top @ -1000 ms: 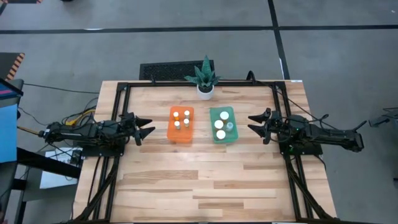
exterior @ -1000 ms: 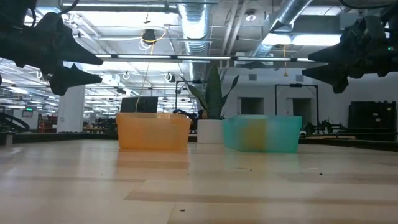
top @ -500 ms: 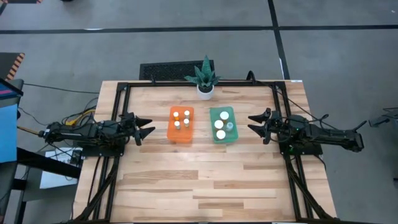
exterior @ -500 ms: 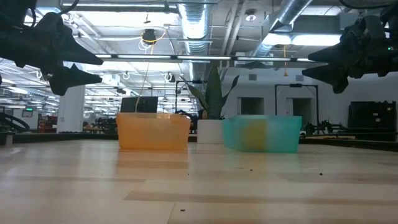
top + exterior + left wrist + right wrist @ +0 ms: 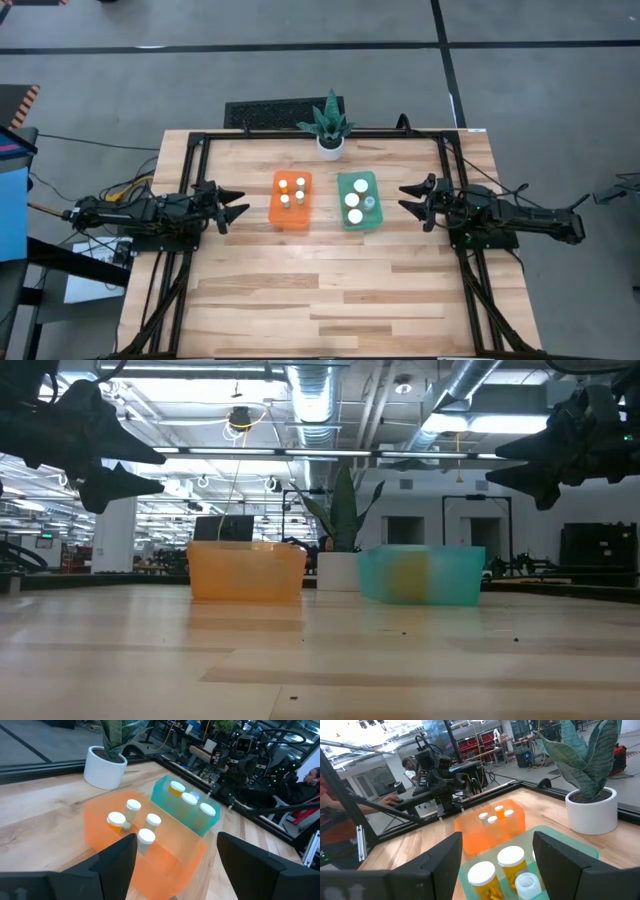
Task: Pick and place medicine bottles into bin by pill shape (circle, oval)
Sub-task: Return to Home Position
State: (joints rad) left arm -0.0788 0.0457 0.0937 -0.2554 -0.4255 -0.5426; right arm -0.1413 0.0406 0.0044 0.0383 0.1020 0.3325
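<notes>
The orange bin (image 5: 291, 200) stands left of the table's middle with several small white-capped medicine bottles (image 5: 136, 822) upright in it. The green bin (image 5: 358, 200) stands to its right and holds three wider bottles (image 5: 501, 863) and a smaller bluish-clear (image 5: 369, 203) one. My left gripper (image 5: 233, 210) hovers open above the table's left edge, pointing at the orange bin. My right gripper (image 5: 413, 201) hovers open above the right edge, pointing at the green bin. Neither holds anything.
A white plant pot (image 5: 330, 143) with a spiky green plant stands at the far edge, behind the bins. A black frame (image 5: 300, 136) runs round the table top. The near half of the wooden table (image 5: 320, 300) is bare. People sit beyond the table in the wrist views.
</notes>
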